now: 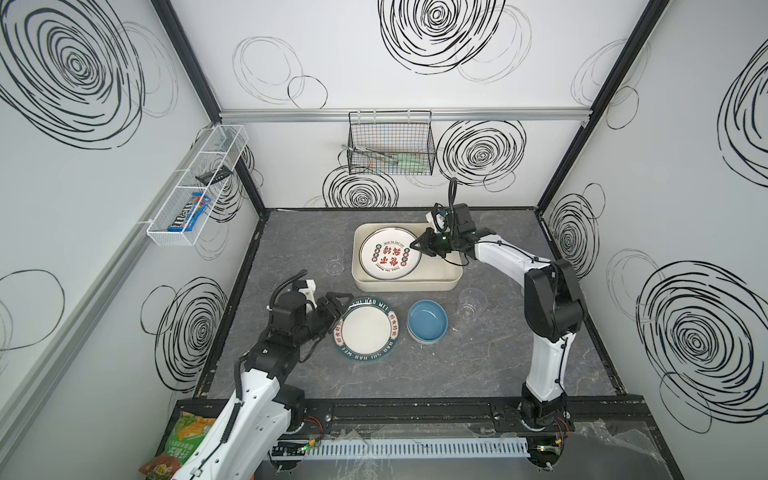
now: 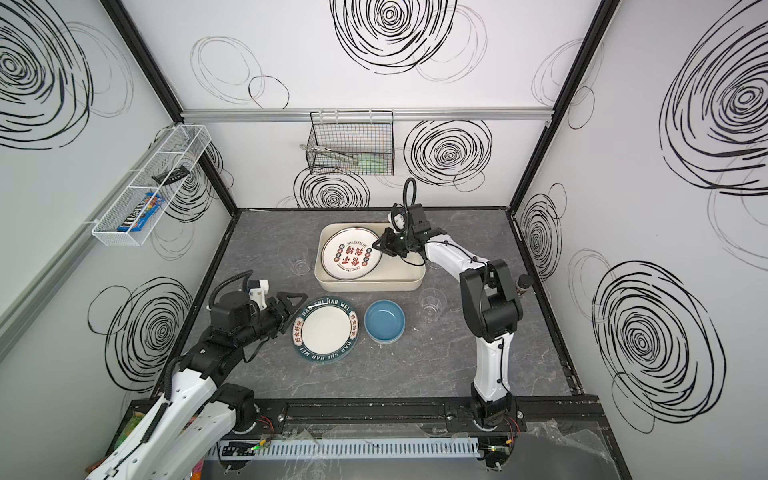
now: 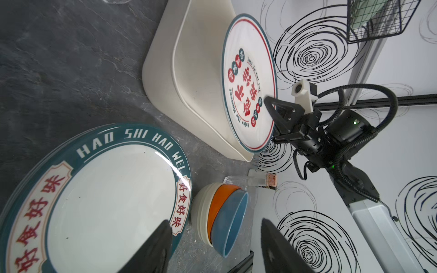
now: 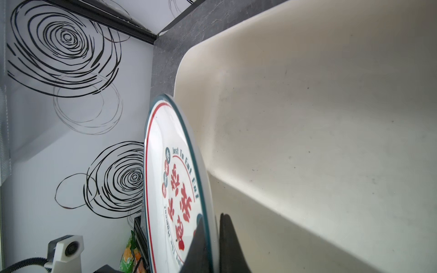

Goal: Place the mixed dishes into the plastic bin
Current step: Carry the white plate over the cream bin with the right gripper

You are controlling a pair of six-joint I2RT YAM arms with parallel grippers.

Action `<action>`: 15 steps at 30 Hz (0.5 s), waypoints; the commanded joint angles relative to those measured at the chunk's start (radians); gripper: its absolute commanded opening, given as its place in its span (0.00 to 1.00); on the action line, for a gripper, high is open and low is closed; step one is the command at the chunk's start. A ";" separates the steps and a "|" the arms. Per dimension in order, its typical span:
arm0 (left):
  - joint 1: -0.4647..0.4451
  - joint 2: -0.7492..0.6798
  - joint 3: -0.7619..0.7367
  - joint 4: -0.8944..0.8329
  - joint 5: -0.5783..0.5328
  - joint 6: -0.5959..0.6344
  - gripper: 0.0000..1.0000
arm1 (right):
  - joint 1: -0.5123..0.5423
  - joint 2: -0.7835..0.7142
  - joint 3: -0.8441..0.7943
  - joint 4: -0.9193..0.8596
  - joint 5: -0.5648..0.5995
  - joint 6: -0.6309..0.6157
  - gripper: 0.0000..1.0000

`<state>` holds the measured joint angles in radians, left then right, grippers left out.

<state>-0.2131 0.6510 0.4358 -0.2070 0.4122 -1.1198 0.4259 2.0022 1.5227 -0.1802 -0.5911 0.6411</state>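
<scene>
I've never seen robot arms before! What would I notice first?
The right gripper pinches the rim of a red-lettered plate, tilted over the bin at the back of the table. Nearer the front, the open left gripper sits by a green-rimmed plate, with stacked bowls beside it.

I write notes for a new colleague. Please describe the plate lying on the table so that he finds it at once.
Find the cream plastic bin on the grey table. In front of it, the plate lies left of the blue bowl. Its dark green rim reads HAO SHI HAO WEI; the other plate, at the bin, has red characters.
</scene>
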 commanded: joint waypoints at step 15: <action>0.015 -0.016 -0.047 -0.049 -0.048 0.043 0.65 | -0.001 0.228 0.165 0.064 0.018 0.057 0.01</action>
<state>-0.2070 0.6395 0.3977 -0.2695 0.3782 -1.0927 0.4259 2.2200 1.6371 -0.1677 -0.5537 0.6785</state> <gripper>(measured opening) 0.645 0.089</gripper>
